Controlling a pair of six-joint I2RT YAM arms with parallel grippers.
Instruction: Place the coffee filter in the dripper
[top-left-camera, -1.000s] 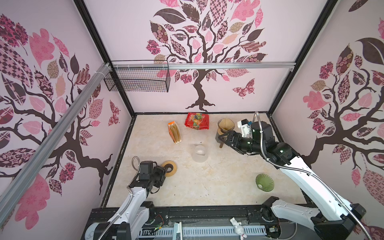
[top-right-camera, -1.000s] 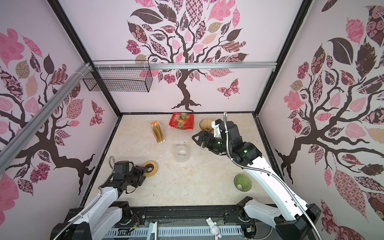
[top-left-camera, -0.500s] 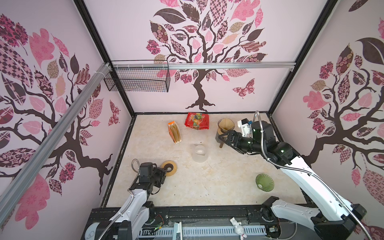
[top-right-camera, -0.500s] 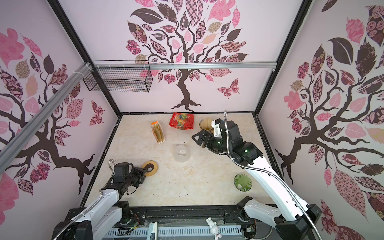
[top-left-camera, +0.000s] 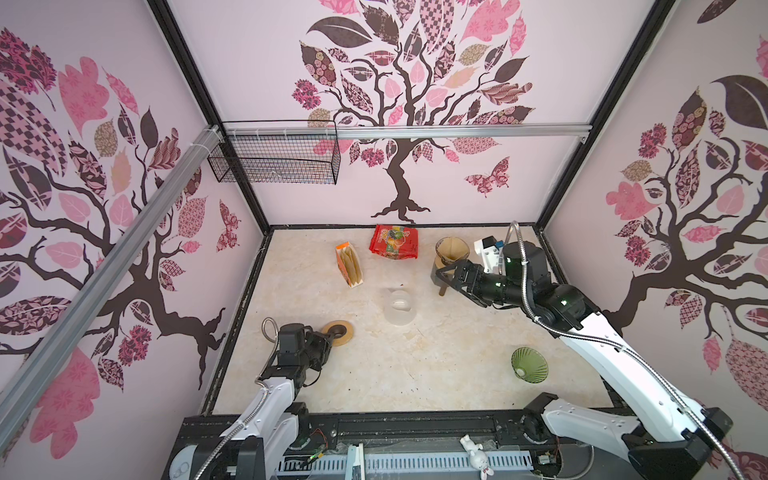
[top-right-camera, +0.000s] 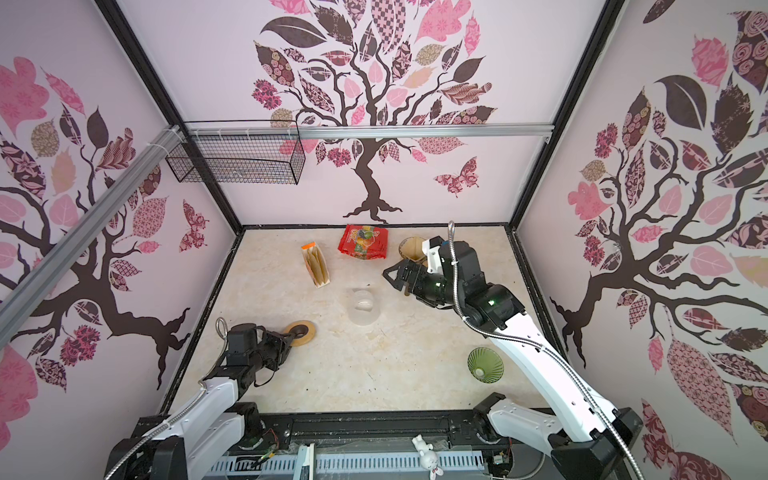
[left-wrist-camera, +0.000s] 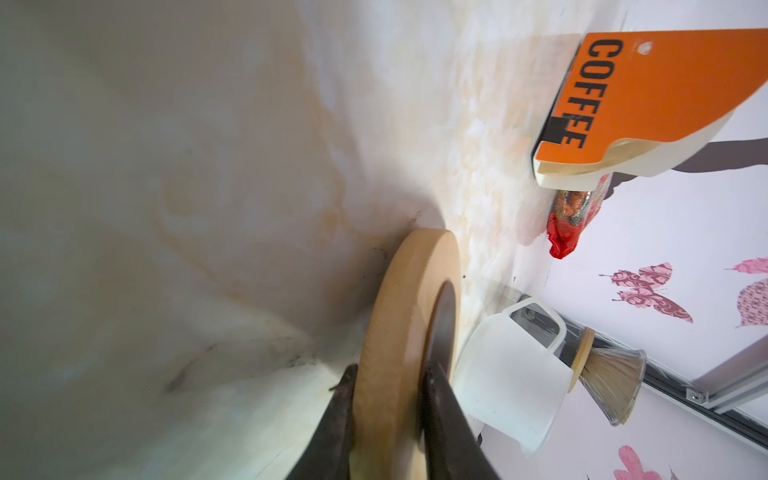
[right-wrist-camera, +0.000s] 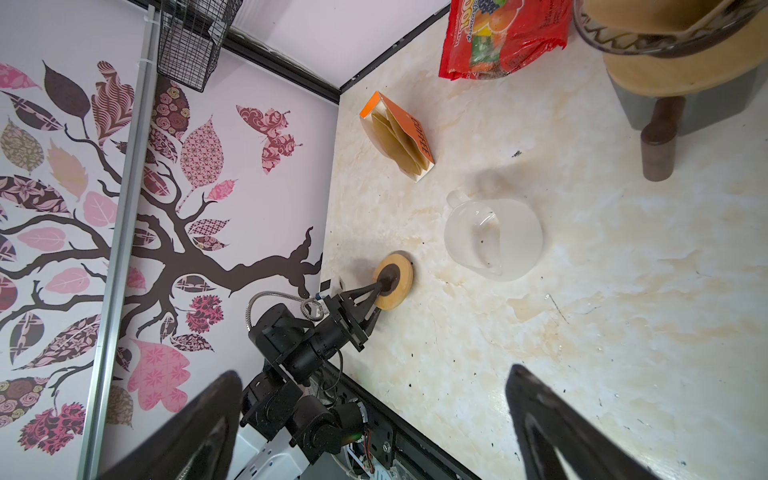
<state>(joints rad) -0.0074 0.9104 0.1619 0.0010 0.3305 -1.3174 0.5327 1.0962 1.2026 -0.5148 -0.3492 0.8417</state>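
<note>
A tan coffee filter (top-left-camera: 451, 248) sits inside the glass dripper (right-wrist-camera: 665, 31), which rests on a wooden stand (right-wrist-camera: 660, 133) at the back right. More filters (top-left-camera: 353, 266) stand in the orange holder (left-wrist-camera: 648, 95) marked COFFEE. My right gripper (top-left-camera: 441, 277) hangs open and empty just in front of the stand, its dark fingers (right-wrist-camera: 540, 415) spread wide. At the front left, my left gripper (top-left-camera: 330, 334) is shut on a wooden ring (left-wrist-camera: 409, 316) with a dark centre. One finger (left-wrist-camera: 340, 415) presses on each face of the ring.
A clear plastic pitcher (top-left-camera: 400, 306) stands mid-table. A red snack bag (top-left-camera: 394, 242) lies at the back. A green ribbed glass cone (top-left-camera: 529, 364) sits at the front right. A wire basket (top-left-camera: 276, 160) hangs on the back wall rail.
My left gripper's jaws have closed onto the wooden ring. The right arm and the other objects have not moved.
</note>
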